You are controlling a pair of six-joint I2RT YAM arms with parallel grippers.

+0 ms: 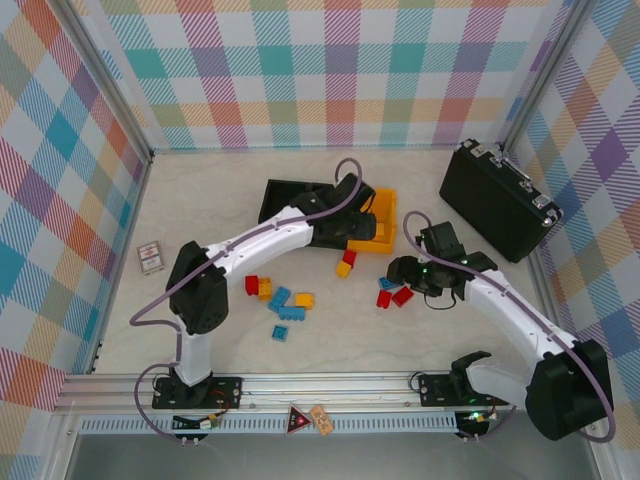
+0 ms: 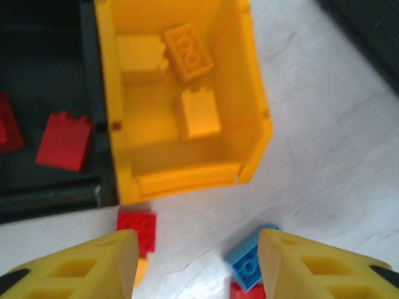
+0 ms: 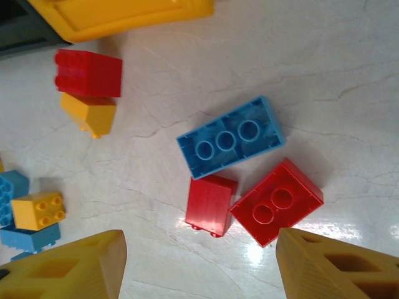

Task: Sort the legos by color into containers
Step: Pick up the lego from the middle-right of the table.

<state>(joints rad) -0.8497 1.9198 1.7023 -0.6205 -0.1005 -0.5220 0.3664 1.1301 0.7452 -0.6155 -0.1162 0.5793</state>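
Yellow-orange bin [image 2: 249, 106] lies beyond the spread left fingers [image 2: 81, 268], red and blue legos [image 3: 230, 144] between spread right fingers [image 3: 336, 268].

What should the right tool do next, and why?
Probably lower and close on the small red brick. The right tool hangs open and empty right over it, and that brick lies loose on the table, unsorted.

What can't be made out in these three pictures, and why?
Top view: inside the black bin, covered by the left arm.
Left wrist view: blue brick, partly behind a finger.
Right wrist view: yellow bin, cut by the top edge.
Top view: small card, print too small.
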